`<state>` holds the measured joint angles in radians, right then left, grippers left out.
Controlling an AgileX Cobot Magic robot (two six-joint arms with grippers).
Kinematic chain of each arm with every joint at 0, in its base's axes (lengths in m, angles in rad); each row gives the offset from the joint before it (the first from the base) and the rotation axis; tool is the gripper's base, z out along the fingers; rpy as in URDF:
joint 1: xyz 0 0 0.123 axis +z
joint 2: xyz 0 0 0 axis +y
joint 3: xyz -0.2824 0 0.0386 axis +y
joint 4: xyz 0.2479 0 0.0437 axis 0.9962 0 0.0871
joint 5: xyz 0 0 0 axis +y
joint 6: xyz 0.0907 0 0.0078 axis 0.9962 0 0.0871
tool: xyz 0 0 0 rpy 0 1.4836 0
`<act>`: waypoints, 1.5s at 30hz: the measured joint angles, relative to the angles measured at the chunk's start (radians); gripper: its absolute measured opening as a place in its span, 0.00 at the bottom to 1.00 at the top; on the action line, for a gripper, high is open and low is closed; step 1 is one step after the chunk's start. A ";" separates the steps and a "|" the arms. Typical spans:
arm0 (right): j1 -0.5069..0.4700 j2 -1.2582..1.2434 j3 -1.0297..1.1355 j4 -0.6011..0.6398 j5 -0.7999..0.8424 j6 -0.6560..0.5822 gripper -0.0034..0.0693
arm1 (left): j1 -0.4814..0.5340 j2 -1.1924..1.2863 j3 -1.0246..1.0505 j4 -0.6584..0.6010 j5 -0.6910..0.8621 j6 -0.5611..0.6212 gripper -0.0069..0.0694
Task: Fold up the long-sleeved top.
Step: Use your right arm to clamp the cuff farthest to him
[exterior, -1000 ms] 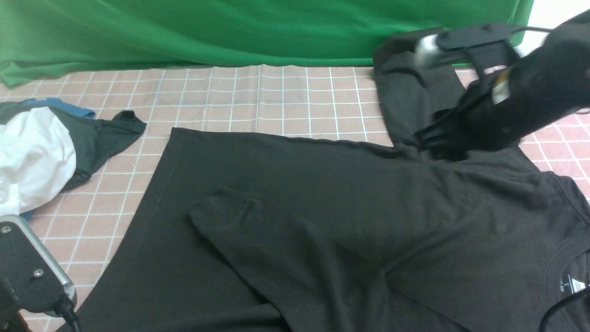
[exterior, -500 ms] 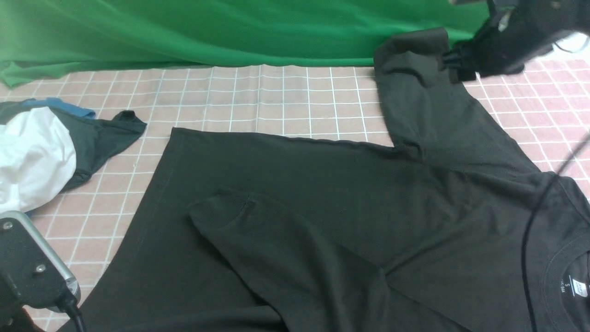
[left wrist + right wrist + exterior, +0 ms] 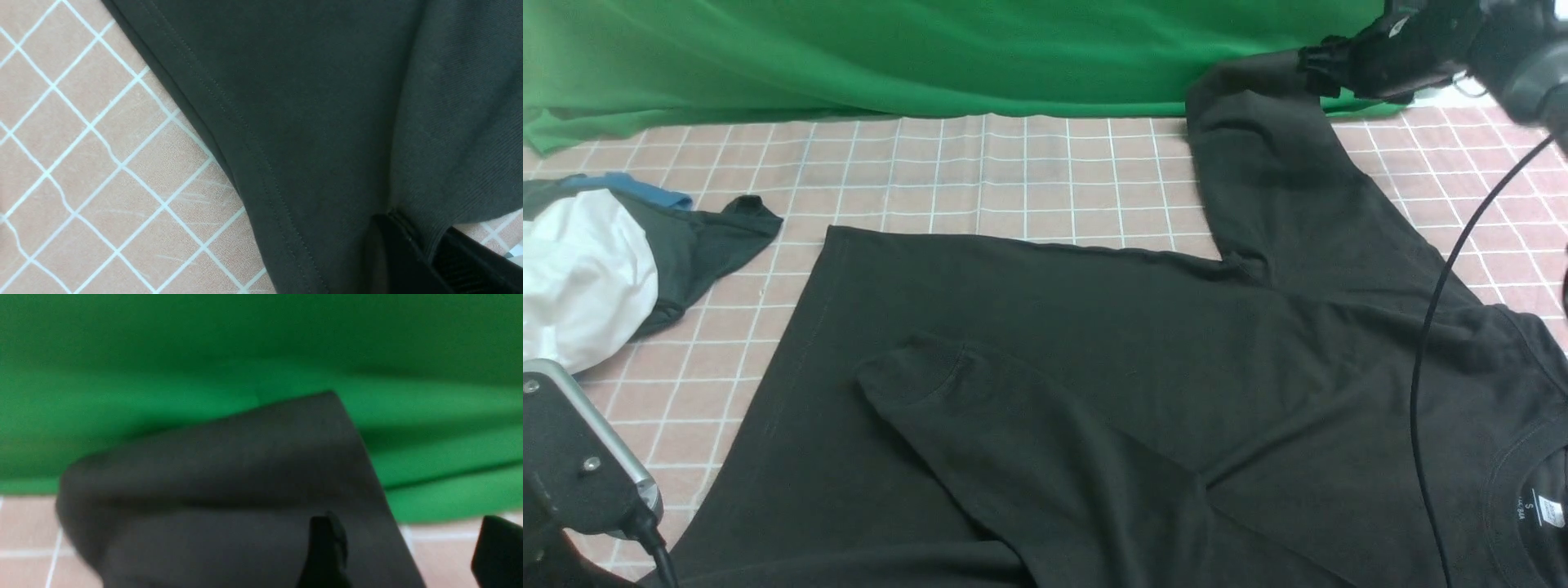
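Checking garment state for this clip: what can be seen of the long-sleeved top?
The long-sleeved top is plain black soft knit, spread flat on the checked cloth, round neck with a white label. The near sleeve is folded across the body; the far sleeve runs back to the green backdrop, its cuff curled up. The open right gripper hovers at that cuff; the shut left gripper seems to pinch an edge near the hem.

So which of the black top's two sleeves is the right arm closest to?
The sleeve stretched toward the green backdrop: the right end effector is open at its cuff. The other sleeve lies folded over the black top, nearer the camera.
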<state>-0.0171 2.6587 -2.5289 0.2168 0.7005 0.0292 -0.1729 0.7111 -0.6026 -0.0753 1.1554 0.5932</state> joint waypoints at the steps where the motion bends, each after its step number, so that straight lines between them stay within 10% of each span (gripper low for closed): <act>1: -0.001 0.024 -0.013 0.015 -0.016 -0.003 0.73 | 0.000 0.000 0.000 0.000 0.000 0.000 0.14; 13: 0.012 0.096 -0.047 0.039 -0.004 -0.045 0.73 | 0.000 0.000 0.000 0.001 0.011 0.000 0.14; 24: 0.040 0.092 -0.068 0.040 0.106 -0.186 0.13 | 0.000 0.000 0.000 0.003 0.010 0.000 0.14; 40: 0.082 -0.192 -0.054 0.125 0.510 -0.258 0.12 | 0.000 0.000 0.000 0.011 0.002 0.000 0.14; 45: 0.112 -0.391 0.313 0.131 0.500 -0.290 0.12 | 0.000 0.000 0.000 0.011 0.004 0.000 0.14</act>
<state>0.0951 2.2680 -2.2159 0.3479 1.2003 -0.2613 -0.1729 0.7111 -0.6026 -0.0639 1.1597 0.5932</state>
